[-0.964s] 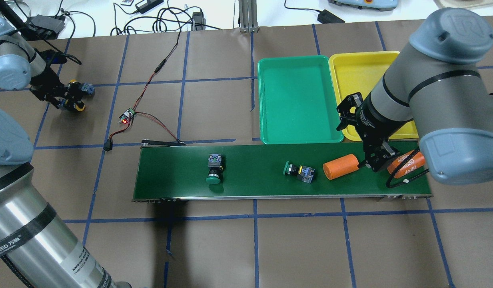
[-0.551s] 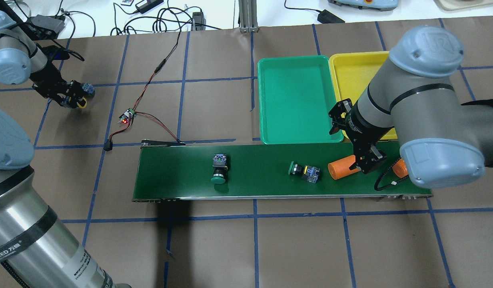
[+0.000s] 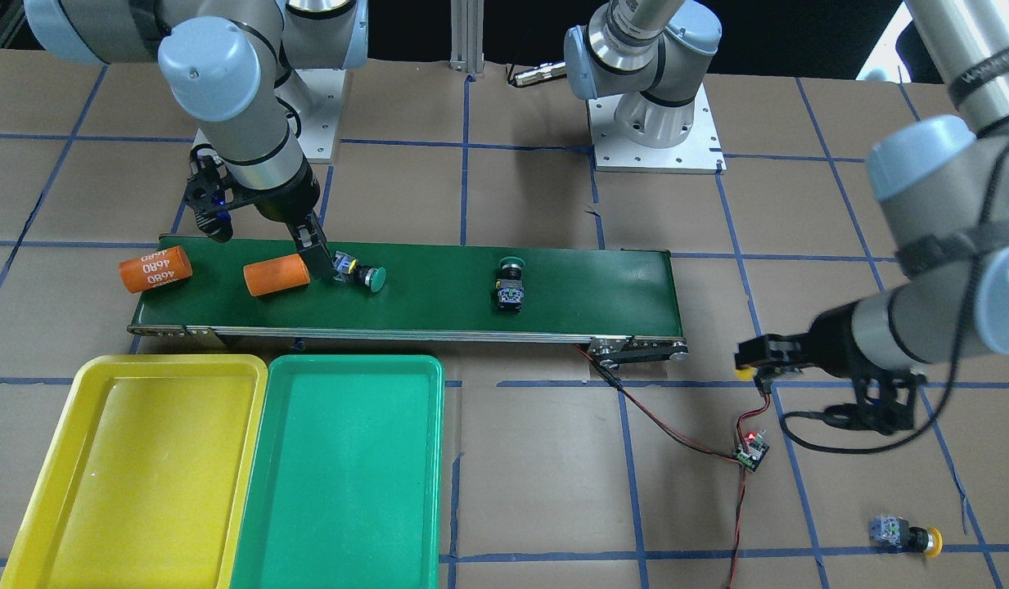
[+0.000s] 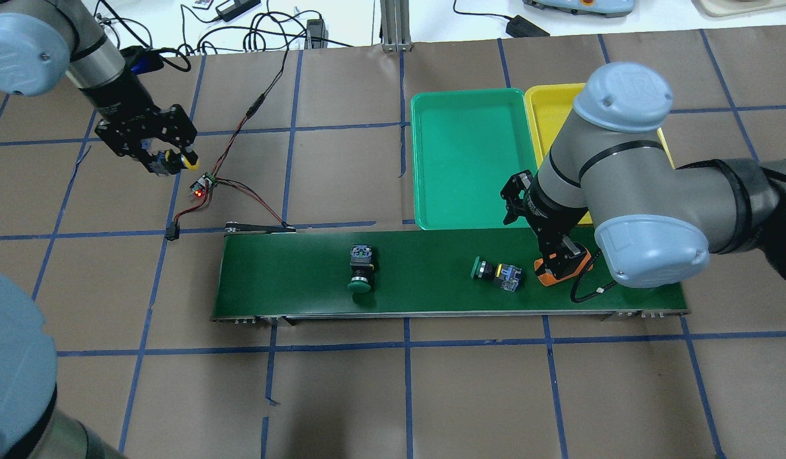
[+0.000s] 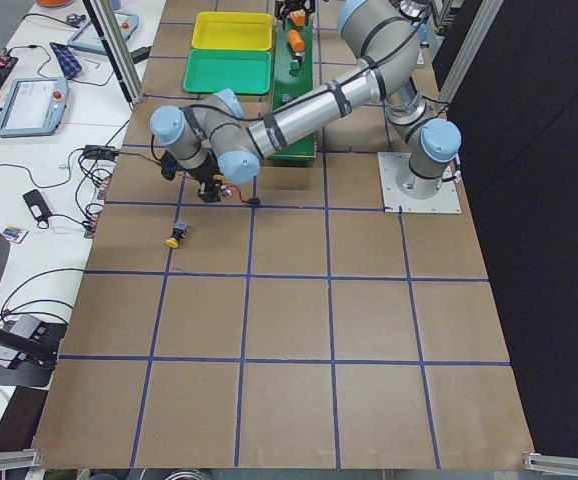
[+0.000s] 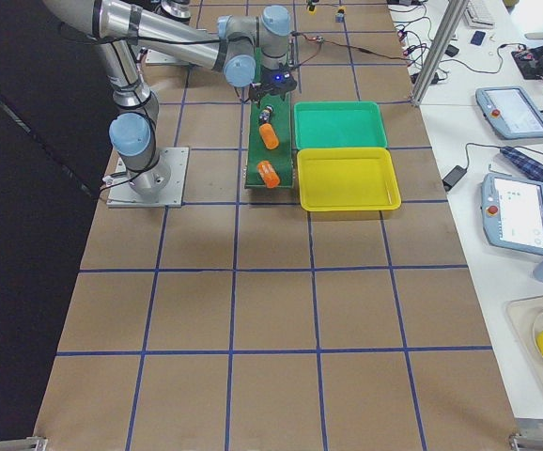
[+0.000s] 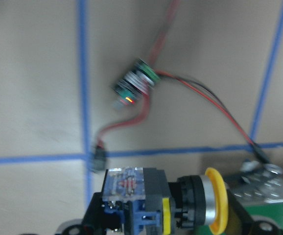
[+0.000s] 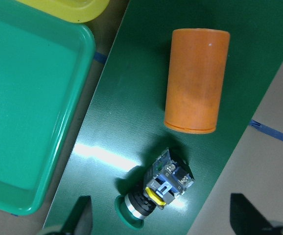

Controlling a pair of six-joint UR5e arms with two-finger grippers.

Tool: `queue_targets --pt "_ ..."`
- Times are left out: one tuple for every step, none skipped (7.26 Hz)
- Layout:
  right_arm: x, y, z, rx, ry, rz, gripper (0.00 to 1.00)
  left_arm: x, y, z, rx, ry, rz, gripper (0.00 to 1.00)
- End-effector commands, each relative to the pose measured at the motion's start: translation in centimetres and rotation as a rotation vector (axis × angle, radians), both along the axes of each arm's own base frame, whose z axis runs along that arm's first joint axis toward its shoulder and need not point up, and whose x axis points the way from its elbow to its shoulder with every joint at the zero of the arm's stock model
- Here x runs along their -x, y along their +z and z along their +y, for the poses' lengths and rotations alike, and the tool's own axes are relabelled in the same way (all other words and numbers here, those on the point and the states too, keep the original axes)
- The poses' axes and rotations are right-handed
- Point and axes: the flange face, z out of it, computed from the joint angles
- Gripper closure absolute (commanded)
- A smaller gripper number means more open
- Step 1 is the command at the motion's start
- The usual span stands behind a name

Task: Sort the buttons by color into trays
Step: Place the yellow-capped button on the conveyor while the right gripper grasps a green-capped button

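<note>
My left gripper [image 4: 165, 159] is shut on a yellow-capped button [image 7: 161, 198] and holds it above the table, left of the belt. A second yellow button [image 3: 905, 533] lies on the brown table. Two green-capped buttons [image 4: 359, 271] [image 4: 494, 272] lie on the belt. My right gripper [image 8: 163, 215] hangs open over the right-hand green button [image 8: 156, 196], with a finger on either side and not touching it. The green tray [image 4: 475, 159] and the yellow tray [image 4: 552, 121] stand side by side behind the belt, and nothing shows in them.
The dark-green conveyor belt [image 4: 291, 274] also carries two orange cylinders [image 3: 155, 270] [image 3: 277, 275]; the nearer one lies right beside my right gripper. A small circuit board [image 4: 201, 186] with a red light and red-black wires lies under my left gripper's area.
My left gripper rose and moved right with the yellow button. My right gripper moved left along the belt to above the green button. Both green buttons drifted right on the belt.
</note>
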Motion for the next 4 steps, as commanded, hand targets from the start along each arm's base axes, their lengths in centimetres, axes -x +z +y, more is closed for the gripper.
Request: queue_targets --pt "0.5 -2.5 -1.2 -0.039 -0.013 0.014 0.0 9.3 -0.8 8.7 -0.007 0.03 -0.005 1.0" --pt "0.5 -3.0 -1.3 -0.051 -0.03 0.016 0.0 11.1 -2.4 11.2 0.021 0.017 0.018 1.0" --pt "0.9 -4.5 -1.2 -0.083 -0.047 0.025 0.0 13.0 -4.7 13.6 0.02 0.017 0.01 1.0" --pt "1.5 -6.0 -1.6 -0.105 -0.063 0.026 0.0 14.9 -7.0 13.7 0.068 0.014 -0.003 1.0"
